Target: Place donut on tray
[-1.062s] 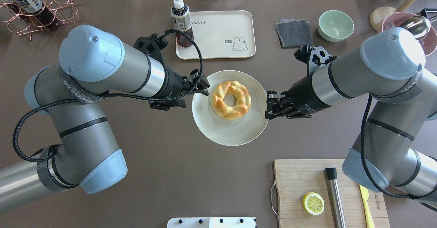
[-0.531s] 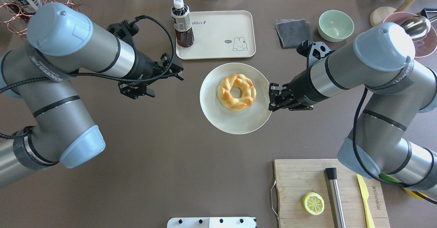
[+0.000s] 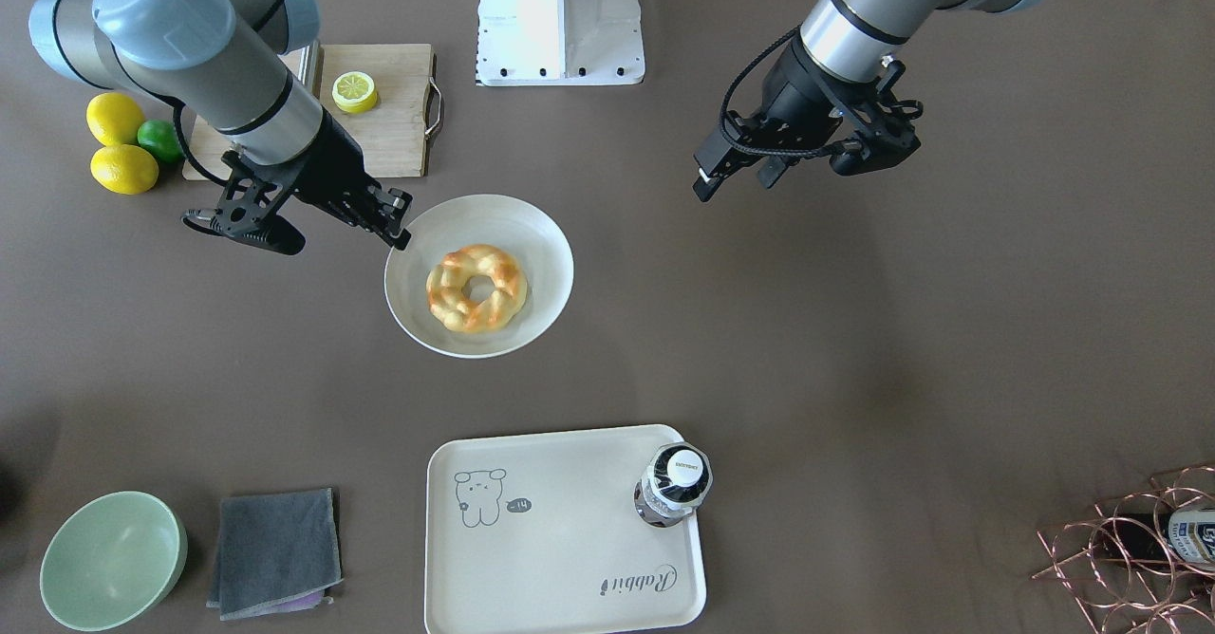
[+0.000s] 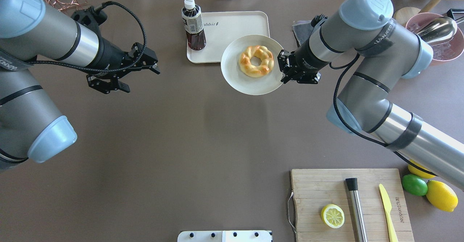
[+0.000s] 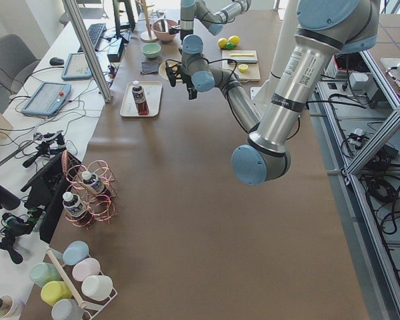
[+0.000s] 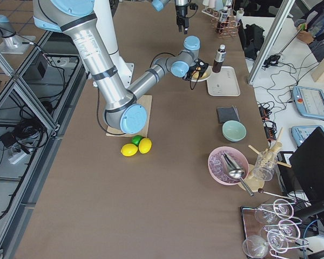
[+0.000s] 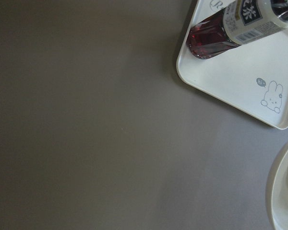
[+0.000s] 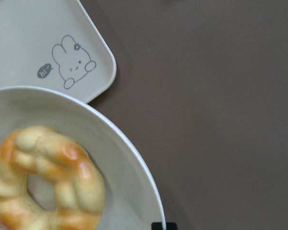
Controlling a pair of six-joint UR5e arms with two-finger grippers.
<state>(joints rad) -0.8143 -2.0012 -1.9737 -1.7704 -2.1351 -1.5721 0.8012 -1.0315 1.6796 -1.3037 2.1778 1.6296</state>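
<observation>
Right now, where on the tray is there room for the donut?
The tray is bare between the bottle and the bunny drawing, and along the Rabbit-script side. Only the bottle's corner is crowded. The right tool holds the plate with the donut.

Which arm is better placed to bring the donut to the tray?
Right. The right gripper grips the rim of the plate that carries the donut, near the tray. The left gripper hangs open, far away.
</observation>
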